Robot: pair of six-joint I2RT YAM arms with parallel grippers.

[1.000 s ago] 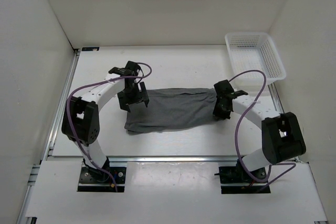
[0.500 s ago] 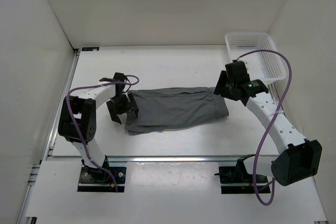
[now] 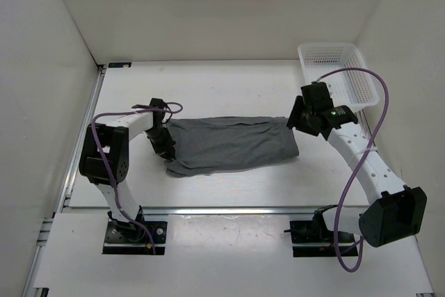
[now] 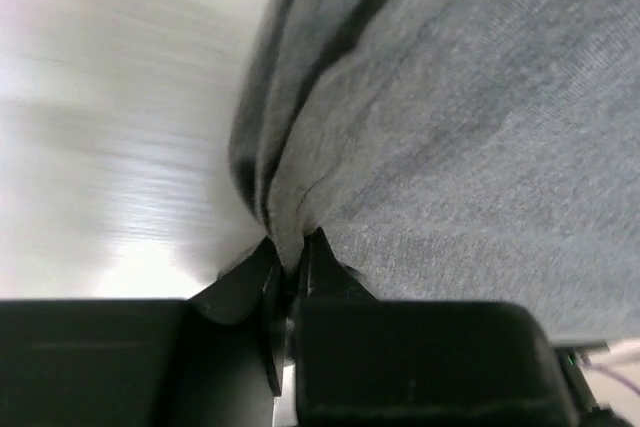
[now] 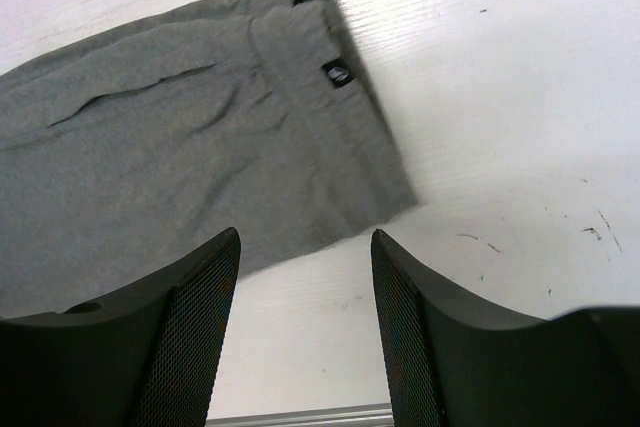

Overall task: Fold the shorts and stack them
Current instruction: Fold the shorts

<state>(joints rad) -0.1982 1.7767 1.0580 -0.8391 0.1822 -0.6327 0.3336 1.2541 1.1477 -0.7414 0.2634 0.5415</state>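
The shorts (image 3: 233,145) run lengthwise from the left gripper (image 4: 292,265), clamped on their edge, to just ahead of the open right gripper (image 5: 303,247)

From above, the light is bright, even and diffuse; the white desk (image 3: 229,81) carries only faint, soft shadows. In the left wrist view the desk smears into blur with a pale glare patch. The shorts (image 4: 480,127) look sharper, and the left tool (image 4: 292,249) is near-black. The right tool (image 5: 305,247) looms dark and soft, and the far corner is washed out.
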